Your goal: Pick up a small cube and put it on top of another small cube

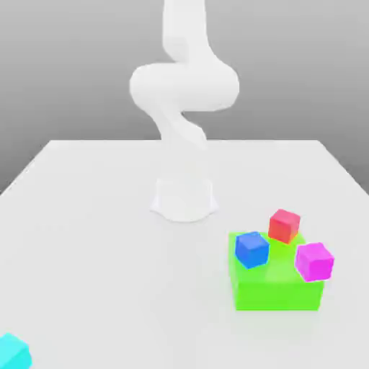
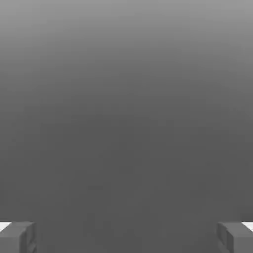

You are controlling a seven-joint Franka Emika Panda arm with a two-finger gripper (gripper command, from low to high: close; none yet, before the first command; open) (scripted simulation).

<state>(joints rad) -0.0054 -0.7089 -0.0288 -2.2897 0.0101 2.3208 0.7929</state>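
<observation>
hand view gripper (image 2: 126,237) spread wide, exterior view cyan cube (image 1: 13,352) on table (image 1: 94,238)

I'm looking at a simulated test scene, not a real room: a plain white bench (image 1: 86,216), flat grey backdrop, smooth white arm (image 1: 184,86), and bright toy-coloured cubes (image 1: 285,225) near one corner.

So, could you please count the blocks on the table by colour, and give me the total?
Cyan cube: 1
Blue cube: 1
Red cube: 1
Magenta cube: 1
Large green block: 1
Total: 5
</observation>
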